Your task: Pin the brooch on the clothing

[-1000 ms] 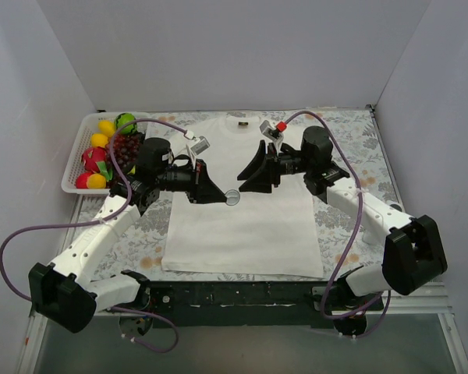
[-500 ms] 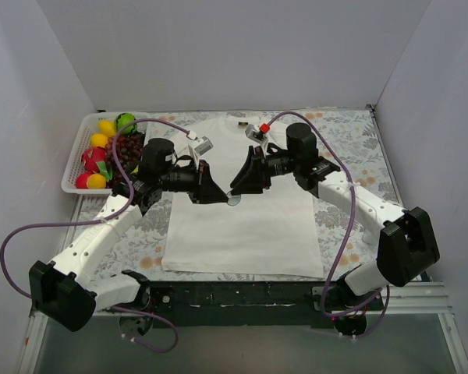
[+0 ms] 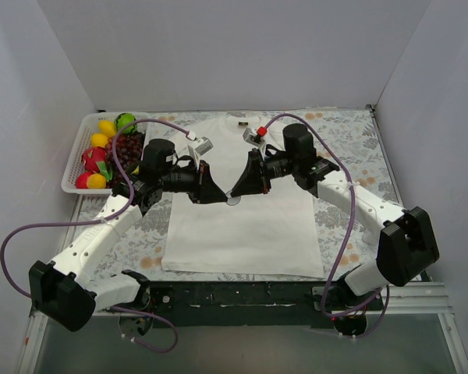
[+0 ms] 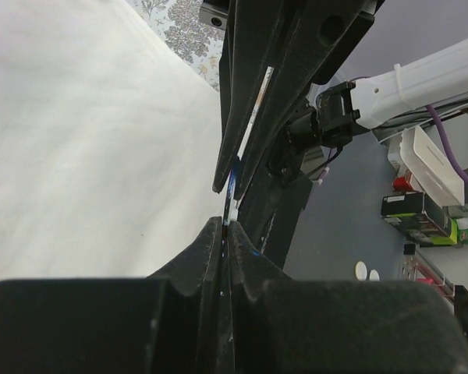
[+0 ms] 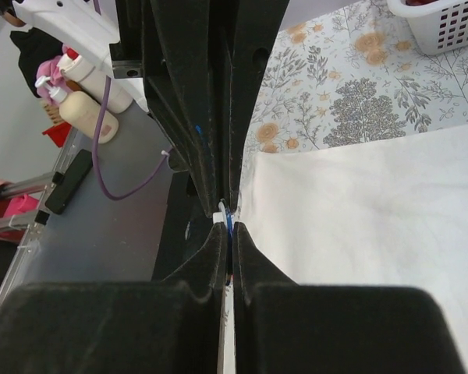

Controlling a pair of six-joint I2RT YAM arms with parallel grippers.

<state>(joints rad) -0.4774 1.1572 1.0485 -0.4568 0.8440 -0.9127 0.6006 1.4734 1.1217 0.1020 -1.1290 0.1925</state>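
Observation:
The clothing is a white T-shirt point(image 3: 242, 234) lying flat on the floral cloth. Over its chest the two grippers meet tip to tip. The brooch point(image 3: 233, 200) is a tiny round disc held between them, high above the fabric. My left gripper point(image 3: 224, 199) comes in from the left and is shut on the brooch's edge. My right gripper point(image 3: 235, 193) comes in from the right and is shut on the same disc. In the left wrist view the left gripper point(image 4: 226, 222) pinches the brooch point(image 4: 232, 185), seen edge-on as a thin blue-white sliver. The right wrist view shows the right gripper point(image 5: 228, 227) clamped on the brooch point(image 5: 228, 216).
A white basket point(image 3: 72, 175) of toy fruit stands at the far left of the table. The grey floral cloth point(image 3: 351, 140) covers the table around the shirt. White walls close in on three sides. Bottles point(image 5: 86, 89) sit off the table's edge.
My right gripper has moved left to the brooch and closed on it. The left gripper has stayed shut in place.

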